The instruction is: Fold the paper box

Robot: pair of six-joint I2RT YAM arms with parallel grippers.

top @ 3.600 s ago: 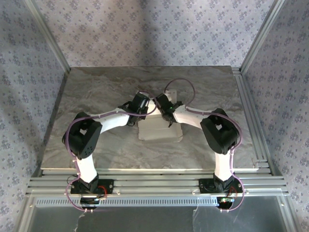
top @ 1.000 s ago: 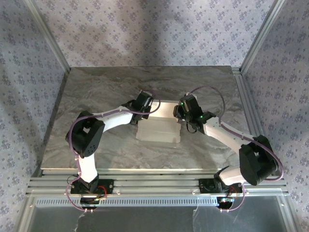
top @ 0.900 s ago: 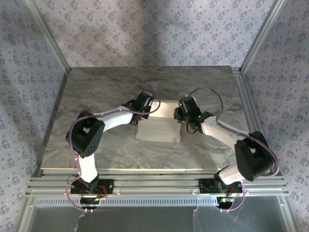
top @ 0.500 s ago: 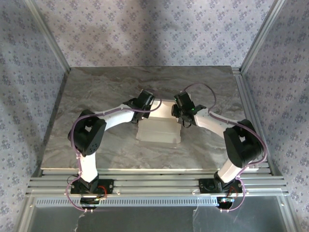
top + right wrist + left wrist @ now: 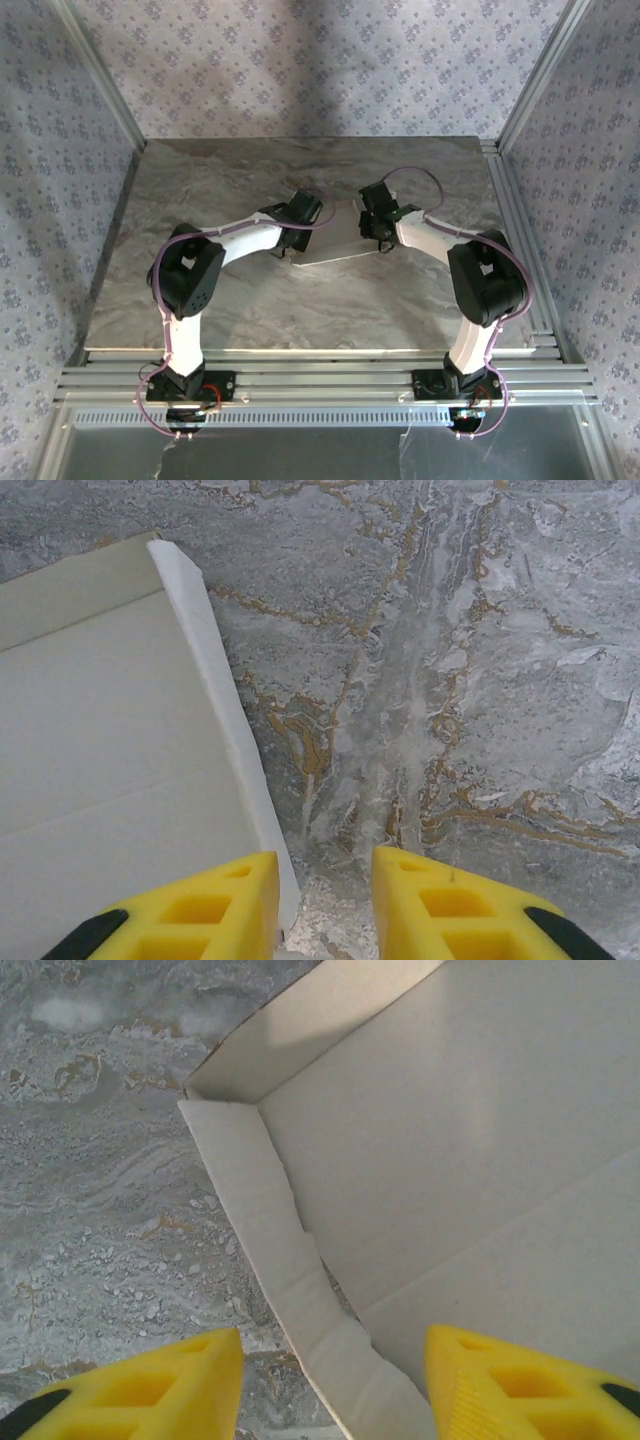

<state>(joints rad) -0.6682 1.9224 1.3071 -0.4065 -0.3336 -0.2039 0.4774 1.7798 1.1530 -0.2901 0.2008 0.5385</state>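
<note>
— Jaws, status?
— Both are standing apart. My left gripper [image 5: 335,1348] is straddling the paper box's [image 5: 450,1160] side flap; my right gripper [image 5: 325,868] is hovering over its other edge.
— Box?
— Lying partly folded on the table [image 5: 250,300], between my two grippers.

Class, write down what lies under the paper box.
The grey marbled table lies under the paper box. Anything directly beneath it is covered and cannot be seen.

Paper box [image 5: 335,243] on the table [image 5: 230,300], between both grippers: ahead and right of the left gripper [image 5: 330,1345], one edge reaching back between its jaws; ahead and left of the right gripper [image 5: 325,880], bare table to that gripper's right.
</note>
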